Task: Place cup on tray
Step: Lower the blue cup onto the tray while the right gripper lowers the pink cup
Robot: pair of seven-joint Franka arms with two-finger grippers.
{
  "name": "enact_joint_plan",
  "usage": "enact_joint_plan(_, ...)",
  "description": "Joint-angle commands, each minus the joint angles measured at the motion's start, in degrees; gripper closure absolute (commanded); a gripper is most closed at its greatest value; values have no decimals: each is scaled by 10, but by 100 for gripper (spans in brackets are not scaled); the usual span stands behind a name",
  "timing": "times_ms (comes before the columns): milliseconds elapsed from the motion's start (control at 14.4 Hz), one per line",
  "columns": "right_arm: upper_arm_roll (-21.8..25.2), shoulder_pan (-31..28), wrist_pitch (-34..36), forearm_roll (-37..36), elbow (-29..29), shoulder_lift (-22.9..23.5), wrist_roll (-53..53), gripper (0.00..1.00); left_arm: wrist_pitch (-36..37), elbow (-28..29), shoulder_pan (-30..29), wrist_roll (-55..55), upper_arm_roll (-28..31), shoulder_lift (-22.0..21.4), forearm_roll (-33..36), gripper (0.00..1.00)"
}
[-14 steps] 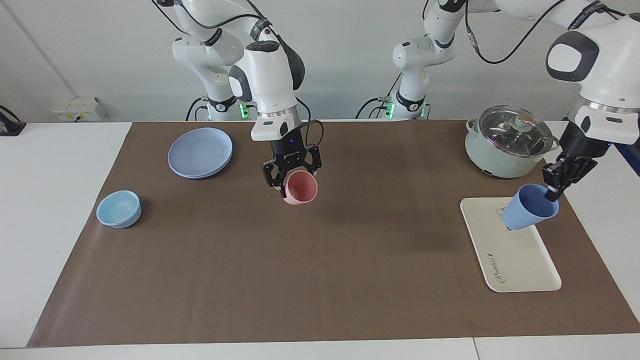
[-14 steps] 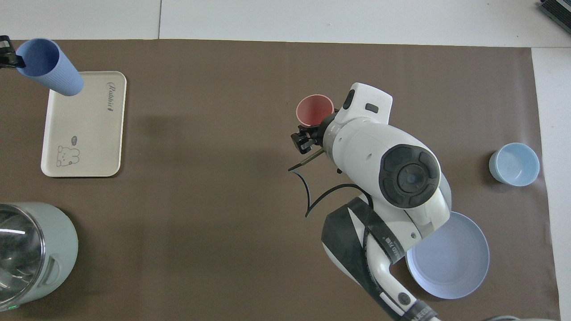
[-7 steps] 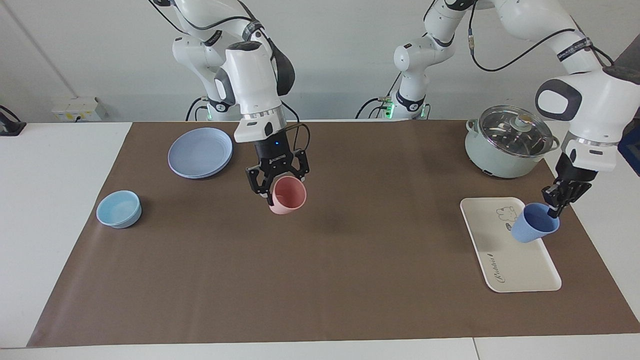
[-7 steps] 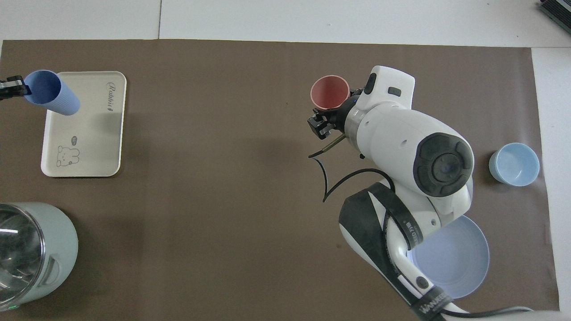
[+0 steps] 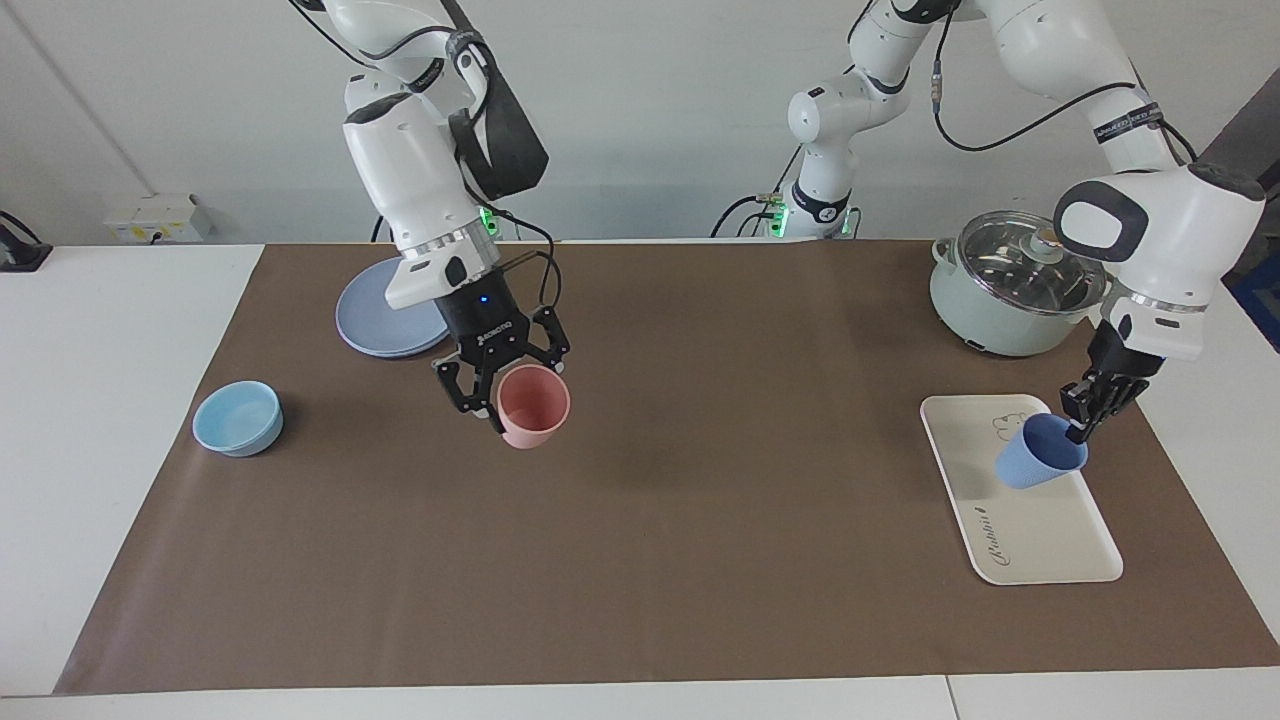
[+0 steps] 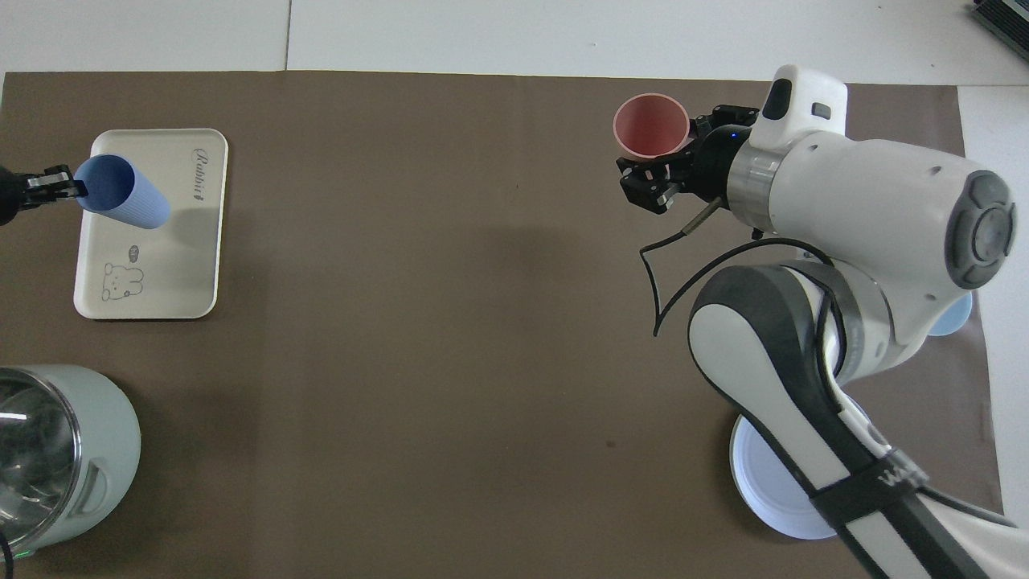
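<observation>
Because the left tool (image 5: 1082, 418) pinches the cup (image 5: 1035, 456) only by its rim, the cup hangs tilted below it over the tray (image 5: 1040, 540), and letting go at this slant could tip it onto its side and roll it off. Whether its base touches the tray I cannot tell. The right tool (image 5: 497, 392), clamped on the pink tumbler (image 5: 533, 407), hangs over the surface (image 5: 700, 520).

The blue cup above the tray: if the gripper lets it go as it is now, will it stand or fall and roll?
The cup hangs tilted from the left gripper, pinched at its rim over the tray, so it would probably tip. Its round tapered wall suggests rolling in a curve. It looks like light, stiff plastic, unlikely to break.
</observation>
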State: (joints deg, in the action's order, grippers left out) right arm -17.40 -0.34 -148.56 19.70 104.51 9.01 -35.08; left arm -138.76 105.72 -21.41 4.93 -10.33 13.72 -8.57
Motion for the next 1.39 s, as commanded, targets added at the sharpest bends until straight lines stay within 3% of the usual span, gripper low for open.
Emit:
enact_joint_plan(0,19,-2,8,92,-4,-4,-104,100,-40,10,-21,55,-6,19,-35,100)
enact_joint_plan(555,138,-2,140,311,-14,-1,-350,100,-50,12,-36,105,-5,39,-78,100)
enact_joint_plan(624,153,-2,158,325,-14,0,-372,100,-51,12,-36,111,-5,39,-78,75)
enact_joint_plan(694,168,-3,175,342,-14,3,-400,100,-48,12,-36,125,-5,39,-78,56)
enact_joint_plan(832,198,-3,207,387,-14,16,-454,100,-35,6,-36,175,-5,39,-78,38)
enact_joint_plan(1040,228,-4,234,427,-14,37,-517,100,1,-24,-29,179,-4,39,-70,25)
enact_joint_plan(1318,250,-5,249,443,-15,57,-540,100,161,-117,-15,155,0,30,-21,25)
